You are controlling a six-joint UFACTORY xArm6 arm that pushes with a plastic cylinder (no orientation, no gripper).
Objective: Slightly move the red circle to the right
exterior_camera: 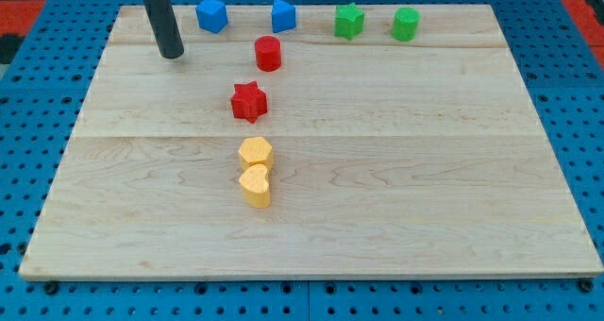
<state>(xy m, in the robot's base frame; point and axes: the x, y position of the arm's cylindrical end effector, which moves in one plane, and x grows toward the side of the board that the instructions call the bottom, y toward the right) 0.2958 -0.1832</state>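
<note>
The red circle (268, 53) stands on the wooden board (425, 170) near the view's top, left of centre. My tip (172, 54) rests on the board well to the left of the red circle, at about the same height in the view, with a clear gap between them. A red star (249, 102) lies just below the red circle.
A blue block (211, 15) and a blue block (283, 16) sit along the top edge. A green star (349, 21) and a green block (406, 24) are to their right. A yellow hexagon (256, 153) touches a yellow heart-like block (255, 186) below it.
</note>
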